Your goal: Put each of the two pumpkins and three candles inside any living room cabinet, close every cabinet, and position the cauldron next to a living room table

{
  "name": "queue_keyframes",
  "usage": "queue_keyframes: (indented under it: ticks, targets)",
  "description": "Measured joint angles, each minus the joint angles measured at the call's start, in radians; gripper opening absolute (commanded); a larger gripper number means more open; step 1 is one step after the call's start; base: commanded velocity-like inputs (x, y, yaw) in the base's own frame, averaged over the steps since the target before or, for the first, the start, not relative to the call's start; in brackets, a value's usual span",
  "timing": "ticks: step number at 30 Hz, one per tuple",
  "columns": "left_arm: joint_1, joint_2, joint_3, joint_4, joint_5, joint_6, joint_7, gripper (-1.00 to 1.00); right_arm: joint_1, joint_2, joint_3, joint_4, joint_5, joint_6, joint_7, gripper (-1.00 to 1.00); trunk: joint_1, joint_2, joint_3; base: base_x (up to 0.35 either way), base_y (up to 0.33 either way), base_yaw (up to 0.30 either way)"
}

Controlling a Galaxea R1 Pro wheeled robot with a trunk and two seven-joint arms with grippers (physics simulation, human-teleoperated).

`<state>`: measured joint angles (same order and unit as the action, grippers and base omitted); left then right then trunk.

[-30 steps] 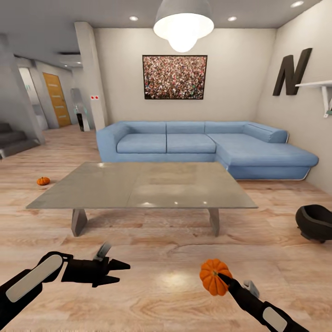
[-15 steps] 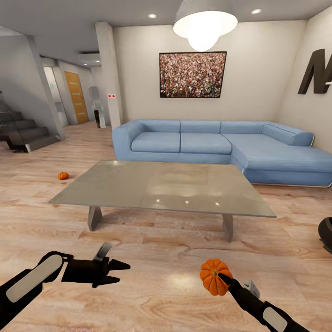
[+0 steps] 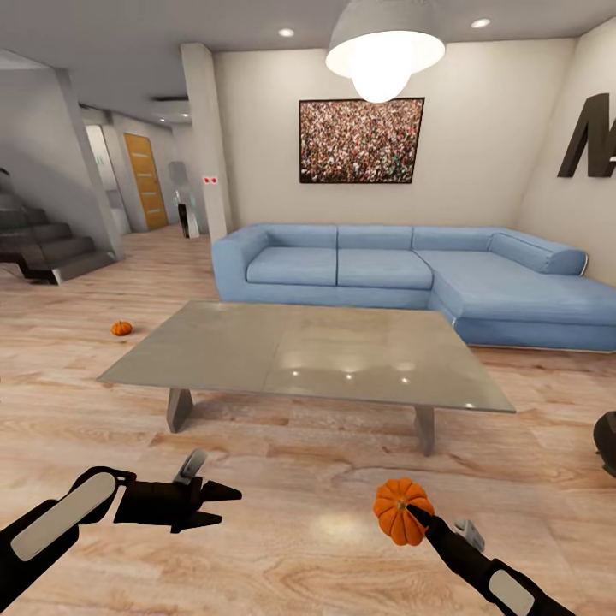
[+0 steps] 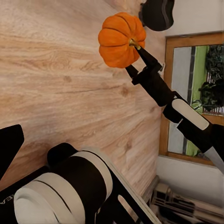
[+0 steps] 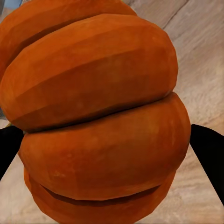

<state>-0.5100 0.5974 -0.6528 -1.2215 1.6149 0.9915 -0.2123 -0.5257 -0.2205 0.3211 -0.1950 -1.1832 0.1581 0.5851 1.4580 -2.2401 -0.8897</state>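
Both arms are matte black with rounded pale grey panels along the forearms. The left gripper (image 3: 224, 503) has pointed black fingers; the right gripper (image 4: 135, 50) shows slim, dark, tapering ones.

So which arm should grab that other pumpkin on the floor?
Probably the left. The left gripper carries nothing, and the floor pumpkin lies off to the robot's left, beyond the table. The right gripper already holds a pumpkin. The robot must drive closer first.
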Motion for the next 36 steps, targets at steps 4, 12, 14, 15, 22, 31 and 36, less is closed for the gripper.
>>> queue_keyframes:
  ticks: [4,12,14,15,22,31,36]
  targets:
    - [0.001,0.000,0.000,0.000,-0.001,0.000,0.001,1.00,0.000,0.000,-0.002,0.001,0.001,-0.011,-0.001,-1.00,-0.012,0.021,0.009,0.000,0.000,0.180]
    - [0.000,0.000,0.002,0.000,0.000,0.000,0.000,1.00,0.000,0.002,0.002,0.001,0.003,-0.027,-0.002,-1.00,-0.012,0.021,0.009,0.000,0.000,0.279]
    - [0.001,0.000,0.000,0.000,-0.001,0.000,0.000,1.00,0.000,0.002,0.002,0.001,0.003,-0.028,-0.002,-1.00,-0.012,0.021,0.009,0.000,0.000,0.287]
    - [0.000,0.000,0.000,0.000,-0.001,0.000,0.000,1.00,0.000,0.002,0.002,0.001,0.003,-0.028,-0.002,-1.00,-0.012,0.021,0.009,0.000,0.000,0.287]
    - [0.001,0.000,0.000,0.000,-0.001,0.000,0.000,1.00,0.000,0.001,0.003,0.001,0.003,-0.029,-0.004,-1.00,-0.012,0.021,0.009,0.000,0.000,0.288]
    - [0.000,0.000,0.003,0.000,-0.001,0.000,0.000,1.00,0.000,0.000,0.004,0.001,0.004,-0.038,-0.004,-1.00,-0.012,0.021,0.009,0.000,0.000,0.288]
    - [0.000,0.000,0.007,0.002,-0.002,0.000,0.000,1.00,0.000,0.001,0.005,0.001,0.004,-0.048,-0.004,-1.00,-0.012,0.021,0.009,0.000,0.000,0.288]
